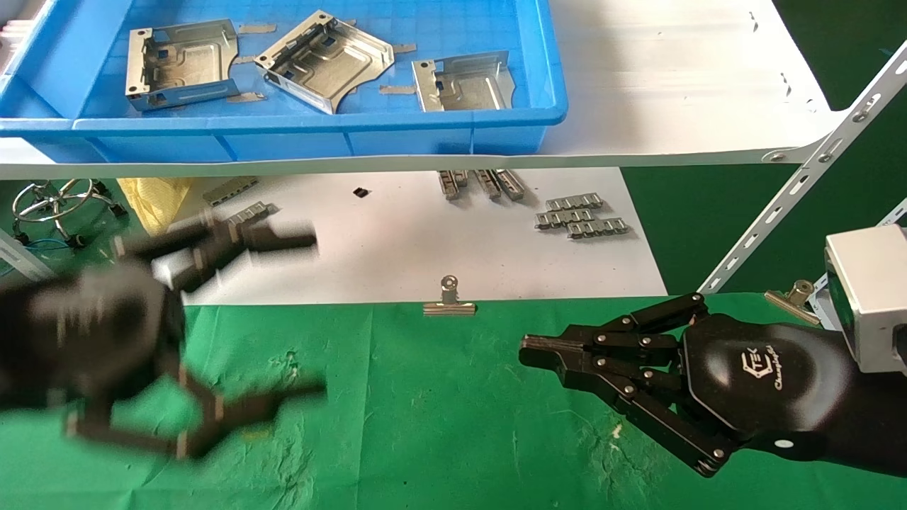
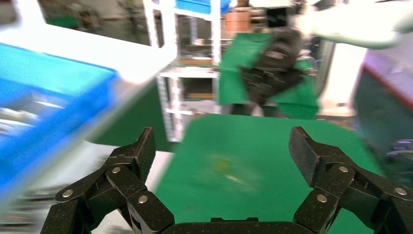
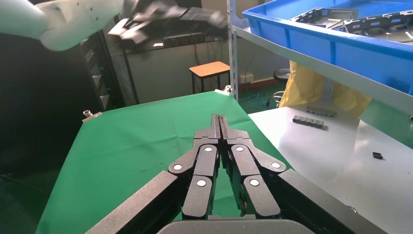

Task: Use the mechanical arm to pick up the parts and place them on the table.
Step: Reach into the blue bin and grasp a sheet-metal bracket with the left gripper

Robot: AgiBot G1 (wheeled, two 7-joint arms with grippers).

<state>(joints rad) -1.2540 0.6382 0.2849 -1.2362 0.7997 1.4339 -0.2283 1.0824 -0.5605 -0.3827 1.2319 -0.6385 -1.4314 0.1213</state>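
Three silvery sheet-metal parts lie in the blue tray (image 1: 439, 131) on the upper shelf: a left one (image 1: 183, 64), a middle one (image 1: 324, 60) and a right one (image 1: 464, 83). My left gripper (image 1: 312, 315) is open and empty, blurred by motion, over the left end of the green table (image 1: 425, 425); in its wrist view (image 2: 221, 146) the fingers stand wide apart over the cloth. My right gripper (image 1: 528, 350) is shut and empty, high over the table's right side, also shown in its wrist view (image 3: 219, 119).
A white sheet (image 1: 425, 241) below the shelf holds grey link strips (image 1: 581, 216). A binder clip (image 1: 449, 301) sits on the cloth's far edge, another (image 1: 793, 297) at the right. A slanted white shelf brace (image 1: 801, 191) runs near the right arm.
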